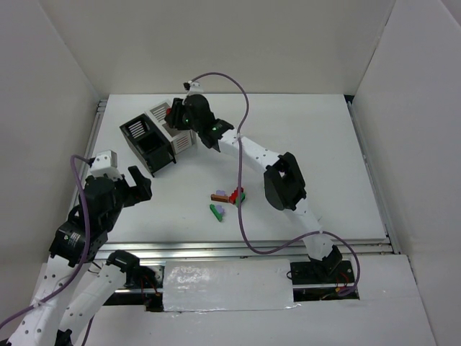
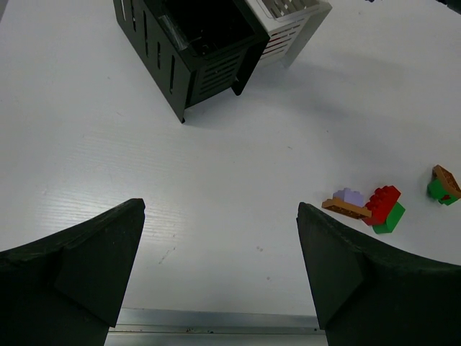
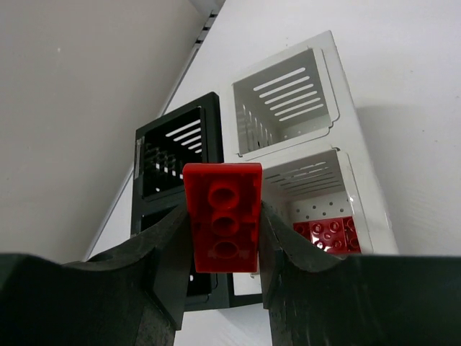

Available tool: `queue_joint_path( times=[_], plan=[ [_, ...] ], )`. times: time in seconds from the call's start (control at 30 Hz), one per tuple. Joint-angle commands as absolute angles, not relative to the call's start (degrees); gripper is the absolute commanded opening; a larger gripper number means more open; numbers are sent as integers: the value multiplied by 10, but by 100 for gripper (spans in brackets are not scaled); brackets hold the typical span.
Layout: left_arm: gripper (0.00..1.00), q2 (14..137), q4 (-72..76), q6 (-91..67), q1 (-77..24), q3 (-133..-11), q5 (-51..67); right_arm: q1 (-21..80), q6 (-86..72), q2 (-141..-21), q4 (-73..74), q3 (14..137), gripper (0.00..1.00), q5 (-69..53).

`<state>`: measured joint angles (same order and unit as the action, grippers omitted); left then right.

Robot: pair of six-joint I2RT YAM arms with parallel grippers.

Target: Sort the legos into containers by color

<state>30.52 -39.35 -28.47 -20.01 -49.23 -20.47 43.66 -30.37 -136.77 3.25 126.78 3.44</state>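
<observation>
From above, the right gripper (image 1: 175,114) is seen over the white container (image 1: 184,140), which is joined to the black container (image 1: 148,144). Loose legos (image 1: 229,198) are left mid-table, with the left gripper (image 1: 137,184) apart on their left. In the left wrist view, its jaws are spread wide over the bare table (image 2: 216,180). In the right wrist view, a red brick (image 3: 223,216) is pinched between the right fingers, and a second red brick (image 3: 331,234) is seen lying in a white compartment.

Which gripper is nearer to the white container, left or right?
Right. The right gripper hangs over the white container, holding a red lego. The left gripper is open at the near left, well apart from it.
</observation>
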Motion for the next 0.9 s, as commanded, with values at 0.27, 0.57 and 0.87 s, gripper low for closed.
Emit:
queue_joint_path(
  times=[0.27,0.57,0.87],
  plan=[
    [100,297,-367,-272,-203,-491,-192,439,-262,-1388,38,1324,63,83],
    [99,305,-367,-272,-203,-491,-192,440,-246,-1368,50,1328,73,83],
    [100,301,-367,-272,-203,-490,-195,454,-366,-1060,174,994,98,284]
  ],
)
